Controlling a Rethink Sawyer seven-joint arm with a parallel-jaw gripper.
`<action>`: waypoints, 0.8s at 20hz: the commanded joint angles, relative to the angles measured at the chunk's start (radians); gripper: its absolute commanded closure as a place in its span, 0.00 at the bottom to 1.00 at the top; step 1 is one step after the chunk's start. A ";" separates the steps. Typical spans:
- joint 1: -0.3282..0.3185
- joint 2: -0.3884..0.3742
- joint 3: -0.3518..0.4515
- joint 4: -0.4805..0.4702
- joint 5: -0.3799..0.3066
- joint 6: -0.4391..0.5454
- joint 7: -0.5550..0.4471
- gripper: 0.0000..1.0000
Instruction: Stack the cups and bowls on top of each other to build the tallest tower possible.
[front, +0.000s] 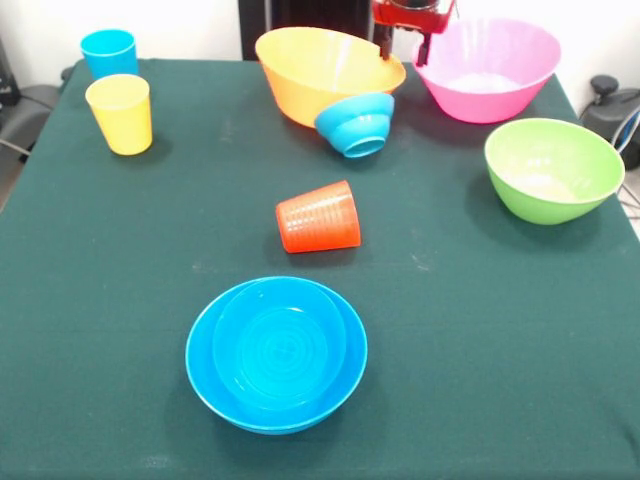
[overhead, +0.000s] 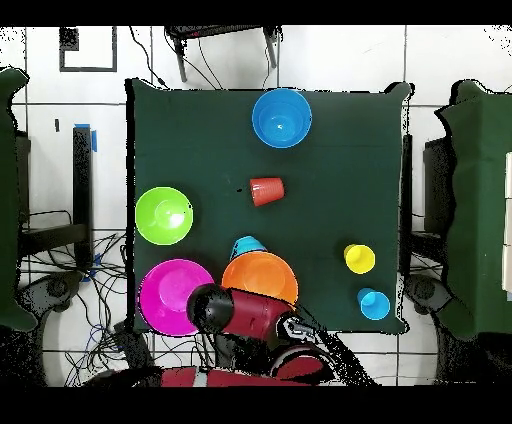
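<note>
My gripper hangs open at the table's far edge, between the large yellow-orange bowl and the large pink bowl. One fingertip is at the yellow-orange bowl's rim. That bowl is tilted and leans on a small blue bowl. The pink bowl stands alone, so no pink-topped tower shows. A smaller blue bowl sits nested in a medium blue bowl near the front. The orange-red ribbed cup lies on its side mid-table. The yellow cup and sky blue cup stand upright. The green bowl stands apart.
In the overhead view the arm covers the gripper beside the pink bowl and yellow-orange bowl. The dark green table ends close behind the big bowls. Cables and furniture surround it.
</note>
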 joint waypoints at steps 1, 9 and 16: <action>-0.053 -0.033 0.070 -0.086 -0.048 0.082 0.031 0.00; -0.082 -0.096 0.074 -0.099 -0.065 0.183 0.017 0.00; -0.093 -0.116 0.085 -0.091 -0.079 0.206 0.022 0.00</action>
